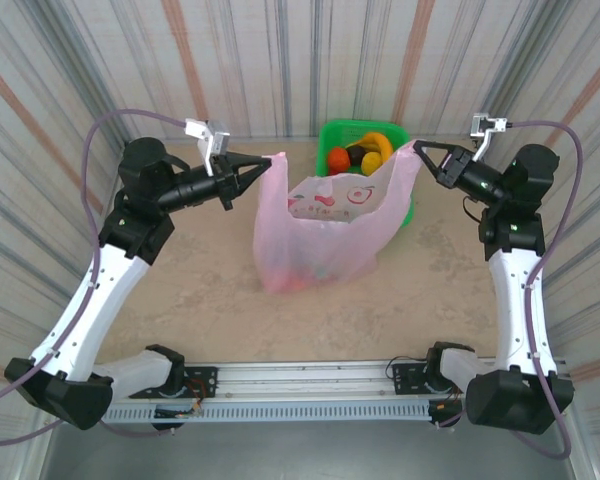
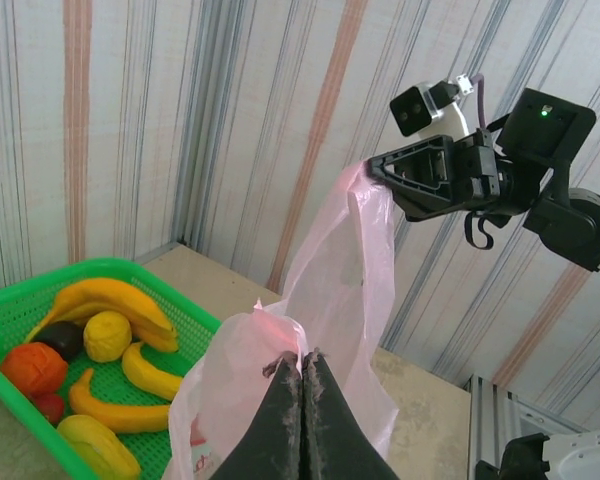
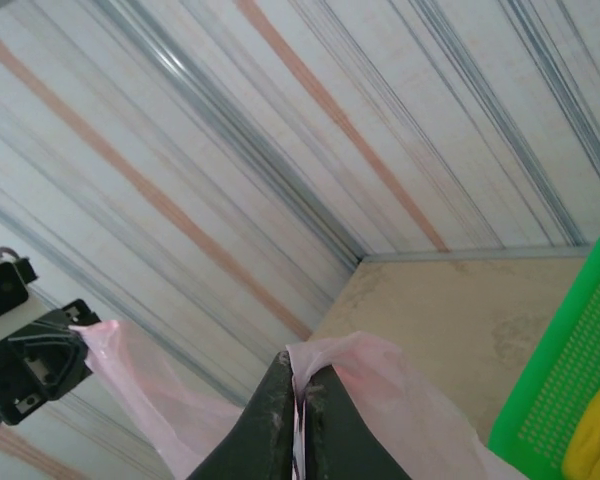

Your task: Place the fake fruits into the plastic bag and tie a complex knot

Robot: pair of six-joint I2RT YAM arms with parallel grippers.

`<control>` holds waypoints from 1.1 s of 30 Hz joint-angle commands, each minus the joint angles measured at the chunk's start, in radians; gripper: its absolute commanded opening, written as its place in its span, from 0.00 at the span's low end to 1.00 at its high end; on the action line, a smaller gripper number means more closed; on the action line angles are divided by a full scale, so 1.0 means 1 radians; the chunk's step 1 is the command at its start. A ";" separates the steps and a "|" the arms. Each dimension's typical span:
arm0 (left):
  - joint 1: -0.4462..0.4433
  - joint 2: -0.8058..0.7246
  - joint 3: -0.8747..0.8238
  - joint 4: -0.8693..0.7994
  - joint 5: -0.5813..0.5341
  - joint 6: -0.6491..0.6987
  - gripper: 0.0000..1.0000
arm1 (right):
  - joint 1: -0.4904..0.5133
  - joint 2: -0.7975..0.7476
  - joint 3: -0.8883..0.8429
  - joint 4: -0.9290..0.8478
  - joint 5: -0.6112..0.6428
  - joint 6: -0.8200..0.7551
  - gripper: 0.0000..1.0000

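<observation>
Pink plastic bag (image 1: pixel 325 235) hangs stretched upright; fake fruits (image 1: pixel 363 153) lie in basket (image 1: pixel 409 208)

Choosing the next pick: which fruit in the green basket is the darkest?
The maroon fruit, tucked between the orange fruit and the round yellow fruit; all the others are bright.

No word or number can be read anywhere. The bag (image 1: pixel 276 228) carries red printed marks (image 1: pixel 332 198), but they are too small and blurred to make out.
</observation>
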 commanded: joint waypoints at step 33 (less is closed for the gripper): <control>0.026 -0.018 -0.038 0.070 0.041 -0.049 0.00 | 0.775 0.189 0.290 -0.368 0.335 -0.583 0.75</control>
